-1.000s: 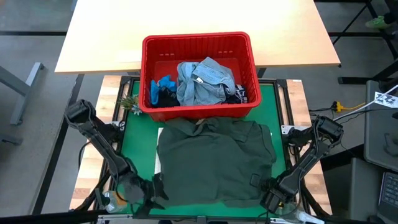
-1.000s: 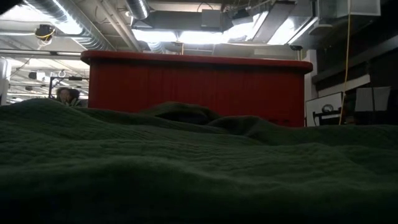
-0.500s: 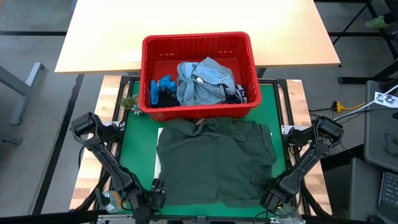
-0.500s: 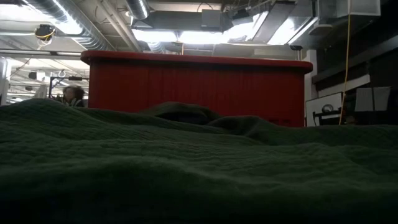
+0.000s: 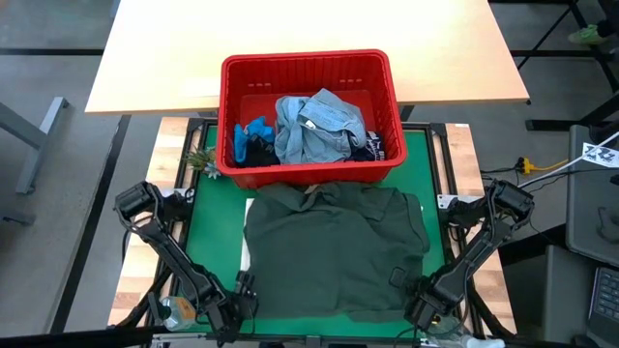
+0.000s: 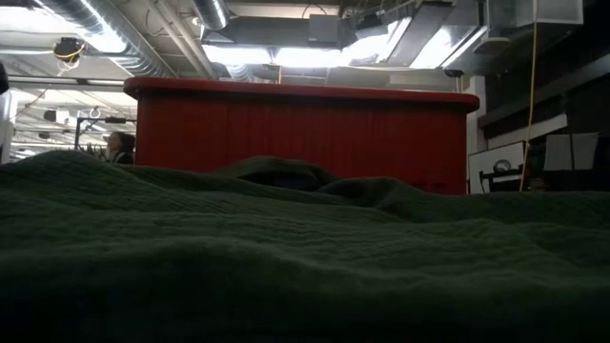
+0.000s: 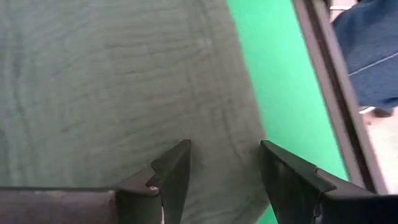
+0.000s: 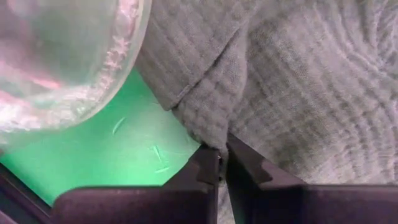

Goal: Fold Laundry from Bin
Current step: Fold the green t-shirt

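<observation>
Laundry is lying in two places: a dark green garment (image 5: 334,251), waffle-textured and slightly rumpled, is spreading flat over the green mat (image 5: 426,164) just in front of the red bin (image 5: 308,66), which is holding a light blue denim shirt (image 5: 317,126). Right gripper (image 8: 222,163) is pinching the green garment's edge; left gripper (image 7: 225,167) is hovering above it, fingers apart.

I can't read any text, label or number in any view. The dark navy garment (image 5: 372,148) in the red slotted plastic bin (image 5: 308,68) carries a small white print, possibly lettering, too small to read. A white tag with black marks (image 5: 602,153) sits at the right edge beyond the table; I can't make it out either.
</observation>
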Robot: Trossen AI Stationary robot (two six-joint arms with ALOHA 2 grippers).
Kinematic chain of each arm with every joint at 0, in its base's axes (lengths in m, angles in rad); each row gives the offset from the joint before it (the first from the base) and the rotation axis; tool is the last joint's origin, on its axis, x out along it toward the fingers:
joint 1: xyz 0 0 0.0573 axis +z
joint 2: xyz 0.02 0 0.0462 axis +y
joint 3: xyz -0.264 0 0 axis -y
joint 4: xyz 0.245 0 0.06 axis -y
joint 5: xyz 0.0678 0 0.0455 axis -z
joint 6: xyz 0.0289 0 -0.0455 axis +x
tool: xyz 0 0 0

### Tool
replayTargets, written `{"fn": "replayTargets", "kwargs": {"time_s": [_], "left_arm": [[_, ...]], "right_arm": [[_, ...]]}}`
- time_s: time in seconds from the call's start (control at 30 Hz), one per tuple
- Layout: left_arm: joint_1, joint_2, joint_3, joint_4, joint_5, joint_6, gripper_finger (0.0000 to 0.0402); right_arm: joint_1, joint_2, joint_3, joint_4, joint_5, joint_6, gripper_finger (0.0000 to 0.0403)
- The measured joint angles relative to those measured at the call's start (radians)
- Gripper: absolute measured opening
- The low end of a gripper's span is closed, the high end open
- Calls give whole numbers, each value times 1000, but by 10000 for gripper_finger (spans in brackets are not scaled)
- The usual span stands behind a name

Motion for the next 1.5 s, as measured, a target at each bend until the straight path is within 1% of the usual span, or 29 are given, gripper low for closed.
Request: {"fn": "replayTargets", "kwargs": {"time_s": [0.07, 0.17, 0.3, 0.5, 0.57, 0.77, 0.9, 1.03, 1.23, 1.37, 1.5], "left_arm": [[0, 0, 0, -11, -18, 0, 171], [3, 0, 0, -29, -21, 0, 147], [3, 0, 0, -27, -19, 0, 100], [3, 0, 0, -23, -16, -9, 23], [3, 0, 0, -22, -16, -14, 7], [3, -16, 0, -20, 0, -60, 2], [3, -45, 0, -15, 9, -63, 1], [7, -97, 0, -22, -2, -61, 1], [21, -159, 0, -65, -41, -60, 1], [30, -163, 0, -78, -51, -60, 0], [39, -163, 0, -79, -50, -59, 0]], "right_arm": [[0, 0, 0, 0, 20, -1, 21], [1, 0, 0, 0, 39, 0, 21], [1, 0, 0, 0, 44, 0, 21], [1, 0, 0, -1, 51, -1, 5], [1, 0, 0, 0, 52, -1, 6], [1, -2, 2, -2, 65, -2, 3], [0, 0, 23, -2, 81, -3, 3], [0, 0, 56, -12, 119, -3, 3], [0, 0, 78, -94, 185, -1, 2], [0, 0, 78, -121, 189, -1, 2], [-1, 0, 78, -133, 227, -1, 2]]}}
